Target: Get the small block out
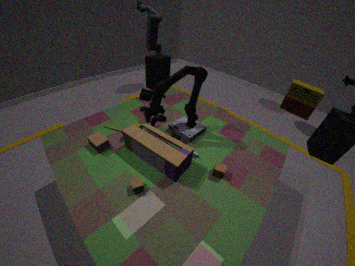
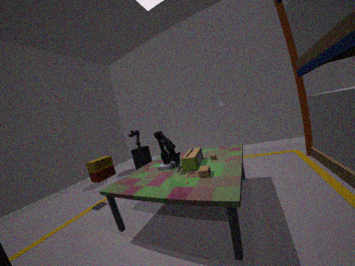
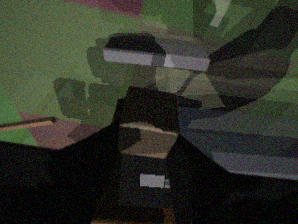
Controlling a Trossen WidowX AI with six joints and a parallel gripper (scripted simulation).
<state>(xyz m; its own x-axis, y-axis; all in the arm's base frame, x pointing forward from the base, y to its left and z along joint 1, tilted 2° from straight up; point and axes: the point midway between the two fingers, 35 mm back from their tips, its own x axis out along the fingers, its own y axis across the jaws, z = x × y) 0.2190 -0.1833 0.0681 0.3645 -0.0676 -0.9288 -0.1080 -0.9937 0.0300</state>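
The box point(image 1: 156, 144) point(image 2: 191, 159) stands on the table point(image 1: 185, 208) point(image 2: 153, 189), with a tan top and a long slot along its arm side. My gripper point(image 1: 154, 118) point(image 3: 145, 129) is shut on the small block point(image 3: 149, 141), which shows a dark top and a tan face between the fingers in the wrist view. The gripper is on the arm's side of the box, just behind it in the top view. The block is too dark to make out in the top and exterior views, and its exact height above the table cannot be told.
A larger wooden block point(image 1: 98, 141) point(image 2: 204, 172) lies near the box's left end. Smaller wooden blocks point(image 1: 138, 186) point(image 1: 220, 170) lie in front and to the right. A thin rod point(image 1: 113, 128) point(image 3: 30, 124) sticks out at the left end. The arm's pale base point(image 1: 187, 130) stands behind the box.
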